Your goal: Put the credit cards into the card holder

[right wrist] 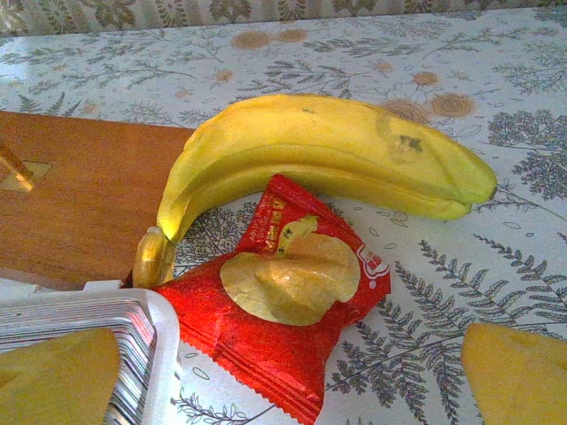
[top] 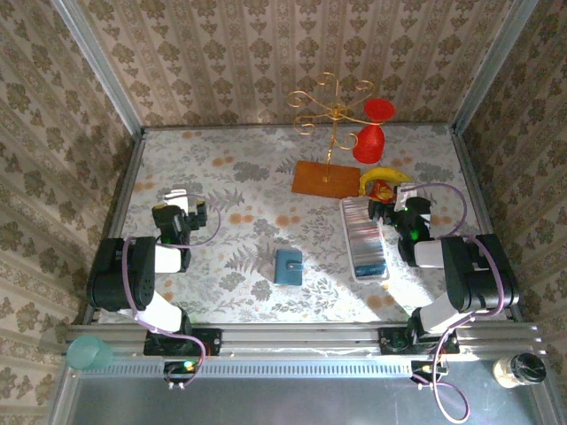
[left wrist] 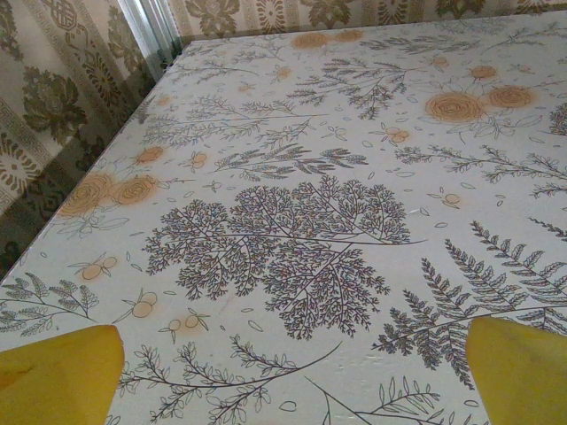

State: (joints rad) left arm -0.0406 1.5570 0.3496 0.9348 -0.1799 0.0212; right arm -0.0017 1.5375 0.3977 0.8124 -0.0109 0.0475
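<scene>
The credit cards (top: 361,232) stand packed on edge in a long white tray (top: 346,205) at the right of the table, with a blue one (top: 371,266) at its near end. In the right wrist view the cards (right wrist: 84,320) show as pale striped edges at lower left. The teal card holder (top: 288,266) lies shut in the middle of the table. My right gripper (top: 391,211) (right wrist: 288,376) is open beside the tray's far end, over a red snack packet. My left gripper (top: 182,202) (left wrist: 292,381) is open over bare cloth at the left.
A banana (right wrist: 328,155) and a red snack packet (right wrist: 283,328) lie just beyond the right gripper. An orange-brown board (top: 321,178) carries a gold wire stand (top: 329,104) with one red goblet (top: 370,142). The table's walls close in on the left, right and far sides.
</scene>
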